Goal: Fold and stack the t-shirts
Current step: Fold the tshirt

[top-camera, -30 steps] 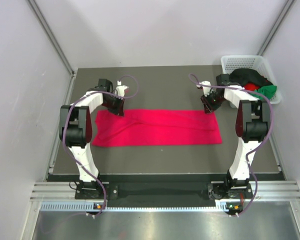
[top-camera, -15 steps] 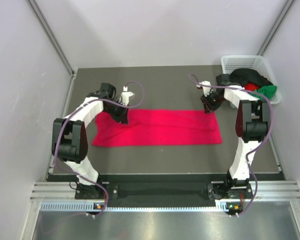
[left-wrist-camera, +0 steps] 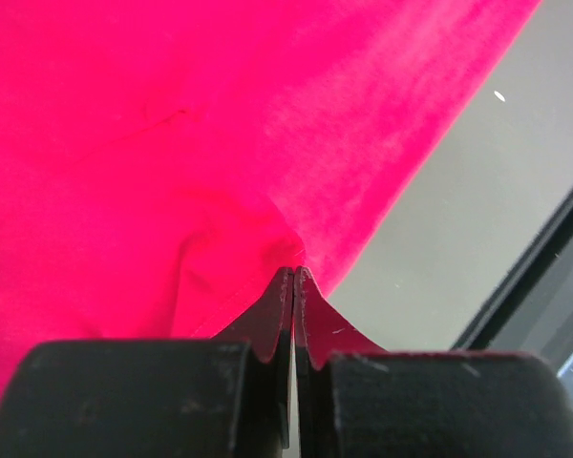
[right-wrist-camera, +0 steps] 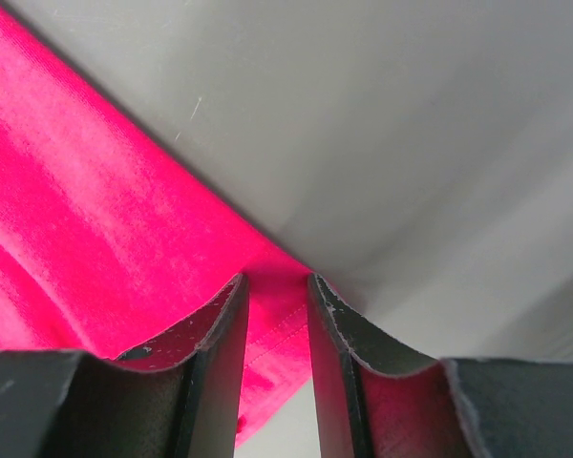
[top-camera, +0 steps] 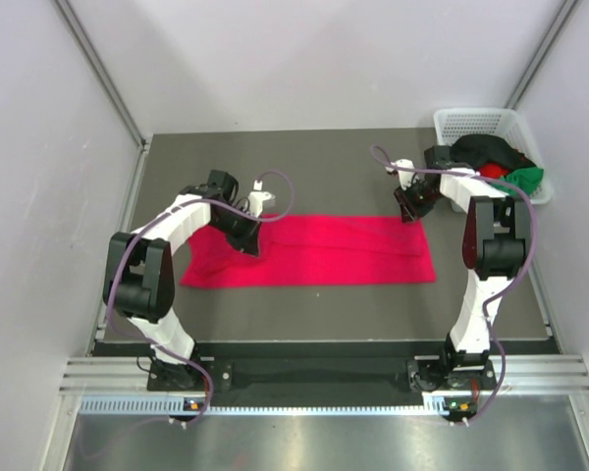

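A crimson-pink t-shirt (top-camera: 344, 253) lies spread as a wide band across the dark table (top-camera: 314, 167). My left gripper (top-camera: 251, 238) is over its far left part, shut on a pinch of the cloth. In the left wrist view the fingertips (left-wrist-camera: 294, 272) meet and the pink cloth (left-wrist-camera: 124, 143) puckers toward them. My right gripper (top-camera: 409, 210) stands at the shirt's far right corner. Its jaws (right-wrist-camera: 277, 281) are apart, with the hemmed corner (right-wrist-camera: 76, 239) lying between and under them. More t-shirts, black (top-camera: 486, 149), red (top-camera: 491, 173) and green (top-camera: 526, 178), are heaped in the basket.
The white mesh basket (top-camera: 471, 118) sits at the far right corner of the table, just behind the right arm. Grey walls close in the table on the left, right and far sides. A metal rail (top-camera: 314, 378) runs along the near edge.
My left gripper has moved right and slightly nearer, dragging the shirt's far left corner inward over the cloth. The right gripper has stayed in place.
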Motion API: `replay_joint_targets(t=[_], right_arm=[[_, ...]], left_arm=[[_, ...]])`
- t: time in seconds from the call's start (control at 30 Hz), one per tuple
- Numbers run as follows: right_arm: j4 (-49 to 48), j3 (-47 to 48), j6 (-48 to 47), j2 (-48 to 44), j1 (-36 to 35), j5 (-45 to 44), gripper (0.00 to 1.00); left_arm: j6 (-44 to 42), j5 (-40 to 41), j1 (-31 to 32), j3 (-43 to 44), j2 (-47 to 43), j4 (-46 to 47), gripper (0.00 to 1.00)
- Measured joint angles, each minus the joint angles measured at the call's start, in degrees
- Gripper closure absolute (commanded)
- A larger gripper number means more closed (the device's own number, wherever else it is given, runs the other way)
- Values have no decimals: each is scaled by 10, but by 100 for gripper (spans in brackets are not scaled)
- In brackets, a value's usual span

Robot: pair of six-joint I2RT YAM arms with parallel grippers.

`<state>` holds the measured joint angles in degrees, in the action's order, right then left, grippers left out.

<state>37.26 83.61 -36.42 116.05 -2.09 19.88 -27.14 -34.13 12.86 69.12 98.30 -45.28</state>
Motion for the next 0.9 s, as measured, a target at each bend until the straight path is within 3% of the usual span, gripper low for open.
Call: replay_joint_targets(t=[0.17, 0.2, 0.23, 0.3, 0.57, 0.9], right_arm=[[0, 0, 0, 0, 0, 0, 69], [0, 0, 0, 0, 0, 0, 69], [0, 0, 0, 0, 0, 0, 69], [0, 0, 0, 0, 0, 0, 69], [0, 0, 0, 0, 0, 0, 68], [0, 2, 15, -2, 0, 2, 64]], left_arm=[[-12, -14, 10, -17, -15, -19, 79], [-16, -19, 12, -20, -20, -25, 71], [-20, -23, 15, -24, -26, -33, 52], [-24, -27, 18, -26, -38, -45, 44], [-15, 48, -6, 42, -57, -30, 45], [13, 172, -101, 89, 72, 34, 43]])
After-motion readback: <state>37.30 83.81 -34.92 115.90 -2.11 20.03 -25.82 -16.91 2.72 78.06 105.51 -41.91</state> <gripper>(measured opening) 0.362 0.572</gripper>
